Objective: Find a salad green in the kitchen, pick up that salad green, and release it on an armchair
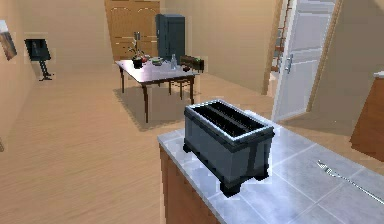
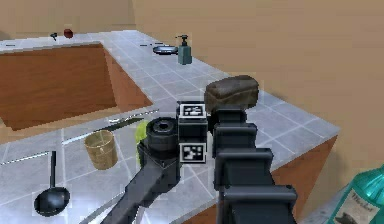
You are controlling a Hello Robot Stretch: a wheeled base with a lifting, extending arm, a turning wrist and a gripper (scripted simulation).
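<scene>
A small yellow-green thing (image 2: pixel 160 128), perhaps the salad green, sits on the tiled counter (image 2: pixel 290 125) in the arm side view. The arm rises from the bottom edge, and its two white marked squares stand right beside that green thing. My gripper (image 2: pixel 150 160) has its dark body just below and in front of the green thing. I cannot tell whether it holds anything, since the green thing lies at it on the counter.
A brown loaf (image 2: pixel 232 92), a tan cup (image 2: pixel 100 148), a black ladle (image 2: pixel 50 195) and a soap bottle (image 2: pixel 184 50) share the counter. Ahead stand a dark toaster (image 1: pixel 228 140), a dining table (image 1: pixel 150 72) and a white door (image 1: pixel 300 60).
</scene>
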